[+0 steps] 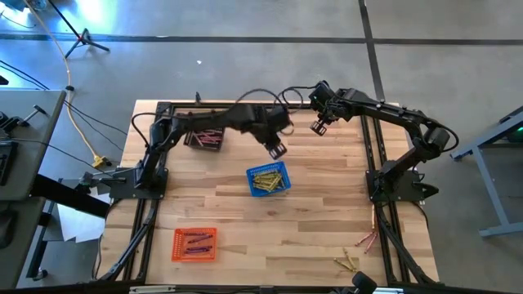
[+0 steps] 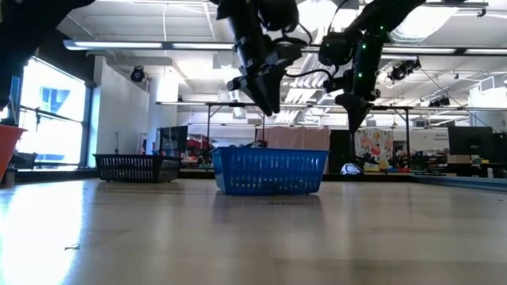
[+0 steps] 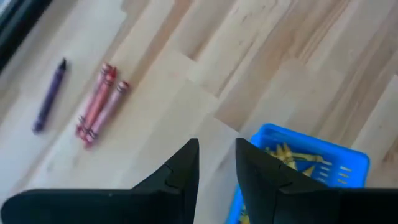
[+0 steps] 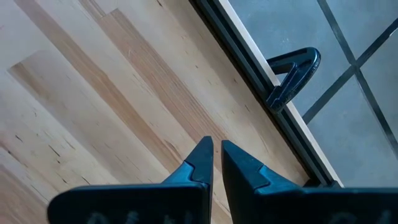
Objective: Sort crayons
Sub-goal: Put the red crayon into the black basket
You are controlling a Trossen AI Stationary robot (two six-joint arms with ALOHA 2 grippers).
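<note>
1. Left gripper [image 1: 277, 150] hangs above the table just behind the blue basket [image 1: 268, 180], fingers parted a little, nothing between them. The left wrist view shows an empty gap, with the basket's yellow crayons [image 3: 292, 155] off to the right, bare wood under the tips.
2. Right gripper [image 1: 319, 126] hangs over bare wood at the far side of the table, fingers nearly together, holding nothing. It looks idle.
3. Sorted so far: yellow in the blue basket, dark and pink sticks in the black basket [image 1: 204, 139] at the far left, a few in the orange basket [image 1: 194, 244] at the near left.
4. Loose crayons [image 1: 365, 240] lie at the near right corner, by the right arm's base: some pinkish ones, with yellow ones [image 1: 346, 263] just nearer the edge.
5. Key relation: from the left gripper the loose group lies toward the near right, well apart, beyond the blue basket. The right arm's base is much nearer, but its gripper is at the far edge, so either arm needs a long reach.
6. Long axes: in the left wrist view three red/pink crayons [image 3: 99, 102] lie side by side, touching, with a purple one [image 3: 50, 95] beside them, roughly parallel. Judgement: the fingers should close across that axis, so a wrist turn is likely first.
</note>
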